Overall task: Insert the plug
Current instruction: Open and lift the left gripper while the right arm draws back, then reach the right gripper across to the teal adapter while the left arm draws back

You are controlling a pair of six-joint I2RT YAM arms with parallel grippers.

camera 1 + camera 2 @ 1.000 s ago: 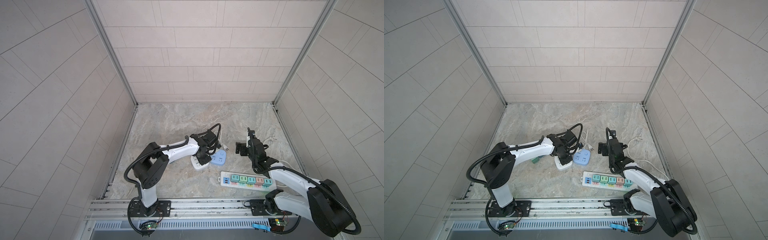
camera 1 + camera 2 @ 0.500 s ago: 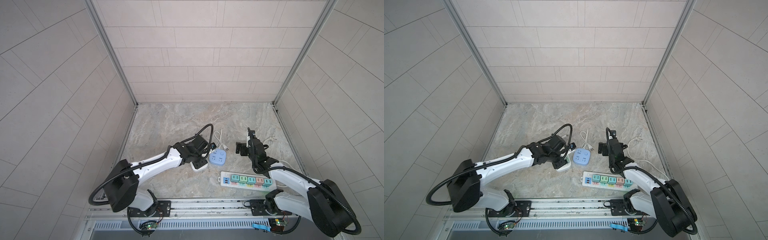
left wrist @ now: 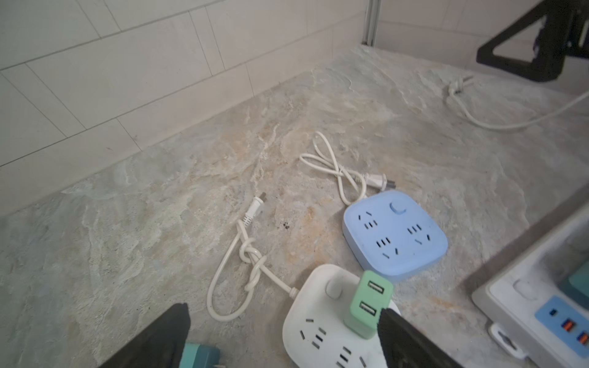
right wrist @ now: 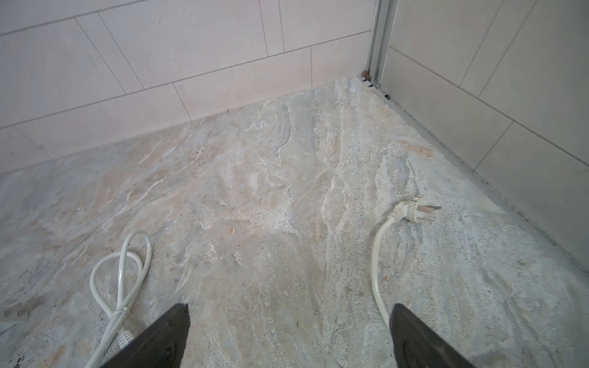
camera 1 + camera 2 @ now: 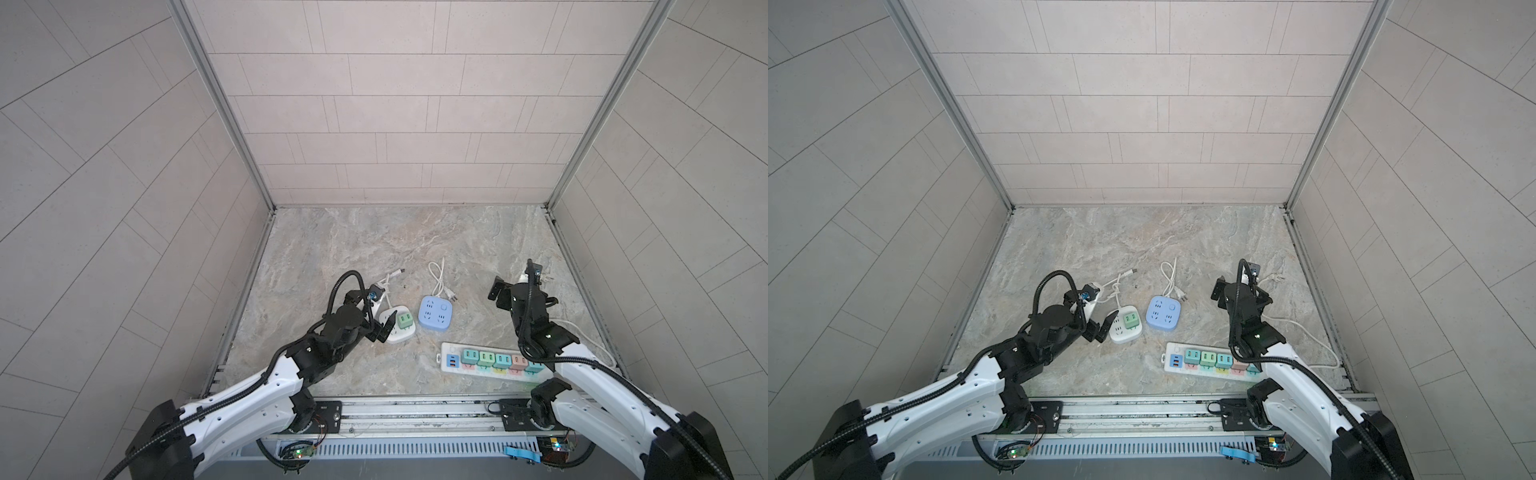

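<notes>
- Since a second ago the left arm has drawn back from over the hubs toward its own side, and its gripper (image 5: 384,330) has let go.
- Now the left gripper's jaws stand wide apart and hold nothing, hanging just left of the round-cornered white socket hub (image 5: 397,336). In the left wrist view one finger (image 3: 411,341) sits close by the plug; I cannot tell if it touches.
- Upright in the hub's far socket stands the mint-green two-port USB charger plug (image 3: 369,302), clear in both top views (image 5: 1131,320). It looks fully seated, which would explain the release.
- Behind the hub, its knotted white cable (image 3: 251,258) trails slack across the marble-patterned table (image 5: 374,249), out of the working area.
- Just right of the white hub lies a pale blue square socket hub (image 5: 435,313), all its sockets bare, with its own looped cord behind it.
- Nearer the rail, a long white power strip (image 5: 1168,358) carries a row of teal and pink adapters.
- Over bare table, the right gripper (image 4: 291,337) hovers with jaws spread and nothing between them, probably parked clear so as not to crowd the left arm.
- Farthest right, a loose white three-pin plug (image 4: 414,212) rests flat near the wall.
</notes>
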